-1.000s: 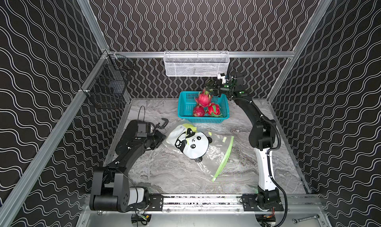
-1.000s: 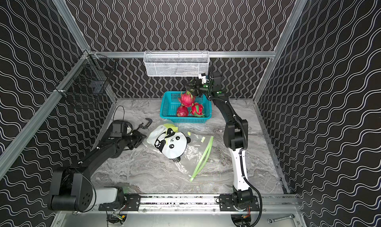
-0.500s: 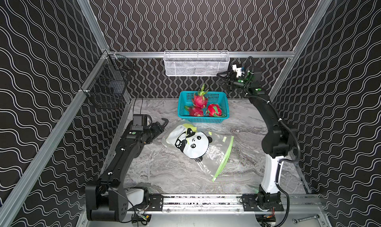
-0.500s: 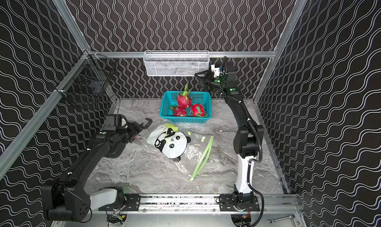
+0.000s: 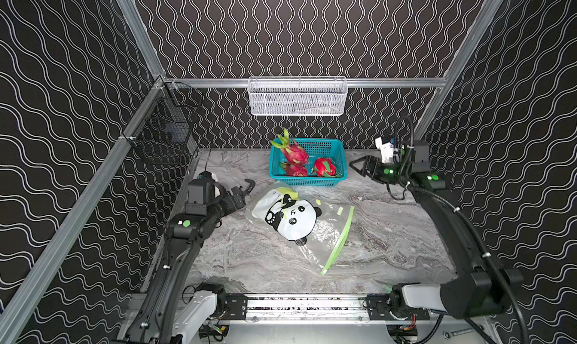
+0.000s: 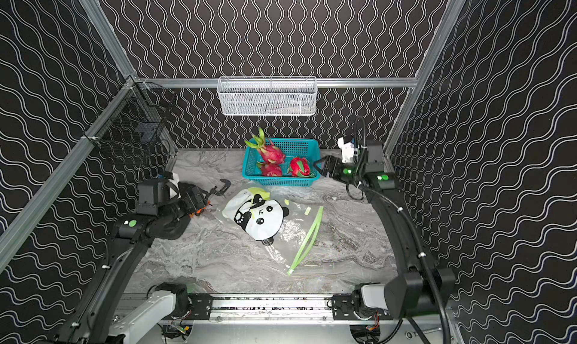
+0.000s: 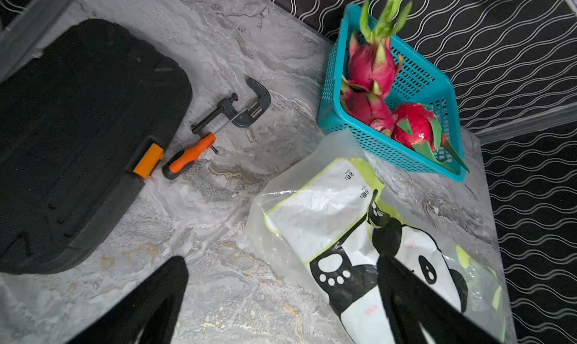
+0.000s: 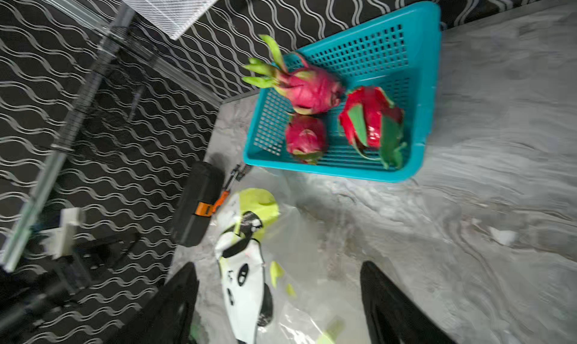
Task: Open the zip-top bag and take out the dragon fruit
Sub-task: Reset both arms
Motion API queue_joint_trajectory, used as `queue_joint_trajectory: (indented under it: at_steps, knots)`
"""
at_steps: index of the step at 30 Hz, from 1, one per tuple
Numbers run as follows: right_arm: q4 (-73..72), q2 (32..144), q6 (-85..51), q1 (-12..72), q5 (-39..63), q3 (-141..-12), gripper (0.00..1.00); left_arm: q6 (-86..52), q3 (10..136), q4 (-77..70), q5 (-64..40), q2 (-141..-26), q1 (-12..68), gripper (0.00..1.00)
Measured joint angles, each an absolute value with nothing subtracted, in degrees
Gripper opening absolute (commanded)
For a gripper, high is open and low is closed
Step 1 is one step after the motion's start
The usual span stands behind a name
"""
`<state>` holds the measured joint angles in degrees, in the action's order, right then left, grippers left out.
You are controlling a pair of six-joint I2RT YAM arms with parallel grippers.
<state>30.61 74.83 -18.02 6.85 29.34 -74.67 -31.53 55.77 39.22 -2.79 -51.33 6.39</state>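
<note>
Your left gripper (image 7: 281,262) released, empty, just left of clear panda-print zip-top bag (image 5: 290,217), flat on counter (image 5: 390,233). Your right gripper (image 8: 278,266) released, right of teal perforated plastic basket (image 5: 331,142) holding three magenta dragon fruit (image 5: 295,153). Risk: nudge basket, and tufted fruit leaning on far-left rim rolls out.

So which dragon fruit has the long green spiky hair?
The rearmost dragon fruit in the teal basket, nearest the back wall; the other two show only short green scales.
</note>
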Motion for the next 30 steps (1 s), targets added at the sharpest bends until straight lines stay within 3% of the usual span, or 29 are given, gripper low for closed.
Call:
queue_joint_trajectory:
  at_steps: [8,18,25,30]
  knots:
    - [27.46,69.43,-10.98,6.85,21.45,-66.52,0.82,-31.77,50.89,40.07,6.31,-45.63,6.44,0.99]
    - [-1.74,62.43,-5.87,6.31,10.07,-43.94,0.87,-24.77,48.31,31.94,13.56,-48.21,6.46,0.99]
    - [-18.61,69.89,-3.36,-3.38,3.25,-34.57,0.88,-19.22,45.32,25.96,15.22,-53.01,6.68,0.99]
    - [-23.99,77.97,-0.62,-3.92,5.04,-32.62,0.88,-17.78,40.82,20.16,16.45,-56.95,6.76,0.99]
